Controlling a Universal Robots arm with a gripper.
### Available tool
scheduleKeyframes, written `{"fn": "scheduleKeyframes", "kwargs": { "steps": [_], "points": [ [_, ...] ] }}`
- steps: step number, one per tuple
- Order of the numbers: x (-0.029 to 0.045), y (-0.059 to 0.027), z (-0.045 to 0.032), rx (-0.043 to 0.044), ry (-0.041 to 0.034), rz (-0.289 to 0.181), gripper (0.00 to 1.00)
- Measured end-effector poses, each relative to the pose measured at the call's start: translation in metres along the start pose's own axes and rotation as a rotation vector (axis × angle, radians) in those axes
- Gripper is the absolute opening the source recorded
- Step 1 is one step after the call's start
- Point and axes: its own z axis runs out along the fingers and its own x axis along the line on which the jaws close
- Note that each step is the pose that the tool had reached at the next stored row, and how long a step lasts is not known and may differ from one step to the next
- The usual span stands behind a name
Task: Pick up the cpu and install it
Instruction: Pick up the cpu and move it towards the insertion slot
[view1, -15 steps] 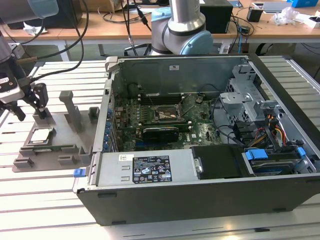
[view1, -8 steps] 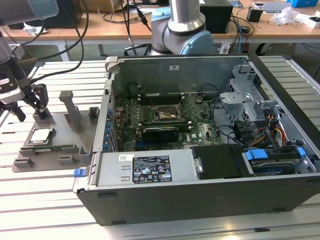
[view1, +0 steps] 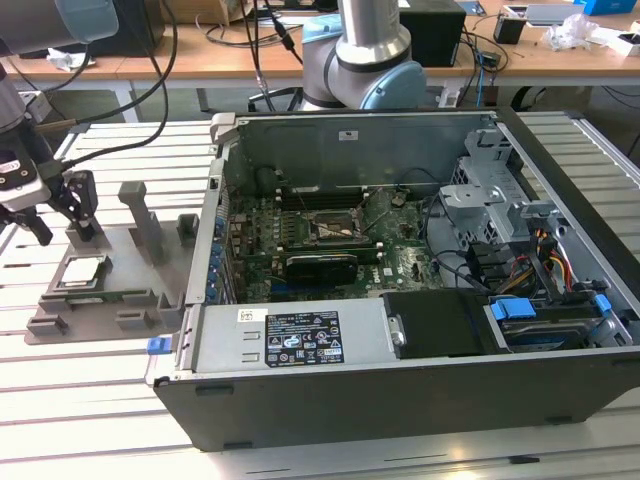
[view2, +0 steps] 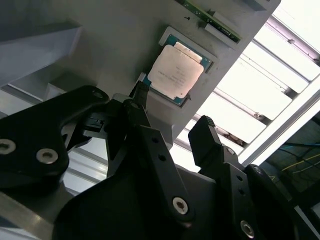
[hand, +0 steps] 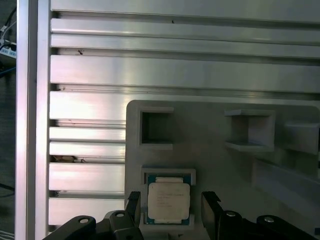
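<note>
The cpu (view1: 82, 272), a small silver-lidded square chip, lies flat in a recess of the grey fixture tray (view1: 130, 300) at the exterior view's left. My gripper (view1: 68, 238) hangs just above and behind it, open, with nothing between its black fingers. In the first wrist view the fingertips of the gripper (hand: 170, 199) stand on either side of the cpu (hand: 168, 202), above the tray (hand: 210, 165). The second wrist view shows the cpu (view2: 176, 71) just beyond the open gripper (view2: 173, 105). The black-framed socket (view1: 335, 230) sits on the motherboard inside the open computer case (view1: 350, 150).
Grey upright posts (view1: 150, 225) rise from the tray right beside the gripper. The case's side wall (view1: 215, 200) stands between tray and motherboard. A drive cage (view1: 490, 180) and cables fill the case's right side. An arm base (view1: 370, 50) stands behind the case. Everything rests on a slatted aluminium table (view1: 80, 400).
</note>
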Motion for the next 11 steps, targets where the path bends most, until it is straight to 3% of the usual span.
{"fn": "scheduleKeyframes", "kwargs": {
  "steps": [11],
  "points": [
    [0.0002,-0.0011,0.0079,0.0001,0.0001,0.000,0.60]
  ]
}}
